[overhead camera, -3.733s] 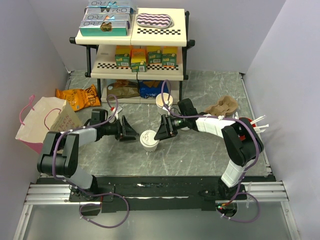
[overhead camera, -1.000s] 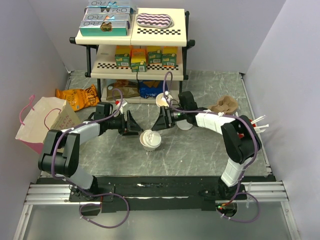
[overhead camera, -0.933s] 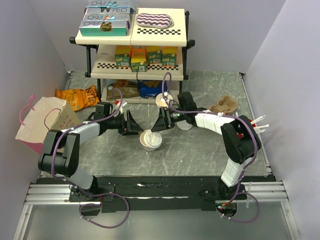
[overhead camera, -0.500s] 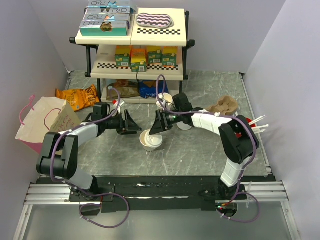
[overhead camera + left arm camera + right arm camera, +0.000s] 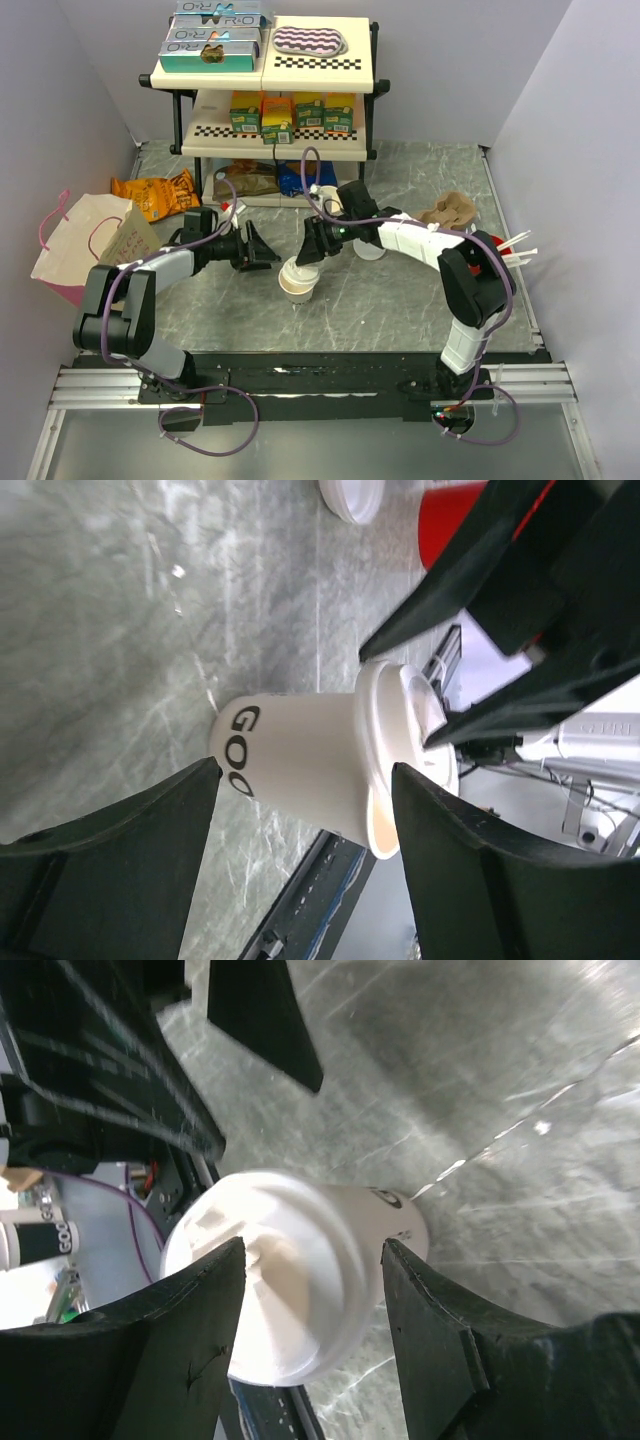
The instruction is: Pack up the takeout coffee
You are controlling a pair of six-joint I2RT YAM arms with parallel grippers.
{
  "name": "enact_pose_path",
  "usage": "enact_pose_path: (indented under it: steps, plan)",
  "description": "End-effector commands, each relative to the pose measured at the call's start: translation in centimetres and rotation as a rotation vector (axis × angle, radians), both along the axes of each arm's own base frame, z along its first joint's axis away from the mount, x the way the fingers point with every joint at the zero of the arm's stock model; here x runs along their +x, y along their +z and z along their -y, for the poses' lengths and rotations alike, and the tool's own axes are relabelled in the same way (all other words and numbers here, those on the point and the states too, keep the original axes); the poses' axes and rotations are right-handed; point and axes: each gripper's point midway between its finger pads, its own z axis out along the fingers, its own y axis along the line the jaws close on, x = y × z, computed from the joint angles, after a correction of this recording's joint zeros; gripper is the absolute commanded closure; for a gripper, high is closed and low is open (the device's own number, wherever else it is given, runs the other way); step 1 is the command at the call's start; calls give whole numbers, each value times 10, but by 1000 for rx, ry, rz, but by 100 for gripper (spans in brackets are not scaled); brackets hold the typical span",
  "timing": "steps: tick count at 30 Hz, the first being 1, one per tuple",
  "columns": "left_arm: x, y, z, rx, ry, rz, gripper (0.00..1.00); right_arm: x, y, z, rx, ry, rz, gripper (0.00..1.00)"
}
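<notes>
— Mid-table, a little toward the near edge: what have you got?

— On my top view the takeout coffee (image 5: 298,281) is there on the grey marbled table (image 5: 400,300). It is upright, with its white lid (image 5: 260,1280) uppermost and its base end down at the surface. I cannot tell whether the whole base sits flat.

— And your right side?

— My right gripper (image 5: 312,254) reaches in from the far right. Its 2 fingers have closed in on the lid end of the cup, 1 on each side. On the right wrist view the lid fills the gap between them.

— Left?

— My left gripper (image 5: 266,256) lies just left of the cup, its 2 fingers spread wide and holding nothing. On the left wrist view the cup shows in the gap between them, with the black letters "GOO" on its side. The nearer fingertip comes very close to the rim, but I cannot say whether it touches.

— Anything else around?

— 1 loose white lid (image 5: 350,495) lies on the table beyond the cup, with a red cup (image 5: 450,525) beside it. A paper bag (image 5: 85,235) with pink handles lies at the left wall, and the shelf rack (image 5: 318,62) stands at the far end.
</notes>
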Motion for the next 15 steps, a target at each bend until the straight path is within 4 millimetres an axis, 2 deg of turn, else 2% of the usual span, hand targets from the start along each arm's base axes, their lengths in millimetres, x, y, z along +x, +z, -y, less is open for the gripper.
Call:
enact_pose_path:
  steps: [1,6,11,15]
  plan:
    - [13,13,-11,-3,56,60,25,-3,2,-12,-10,34,19,37]
    - [15,11,-17,-1,77,57,25,-5,5,-15,-41,57,69,37]
    - [17,11,-20,-1,91,56,25,-2,6,-13,-103,62,155,36]
    - [19,12,-22,0,96,58,25,-7,9,-10,-105,77,173,36]
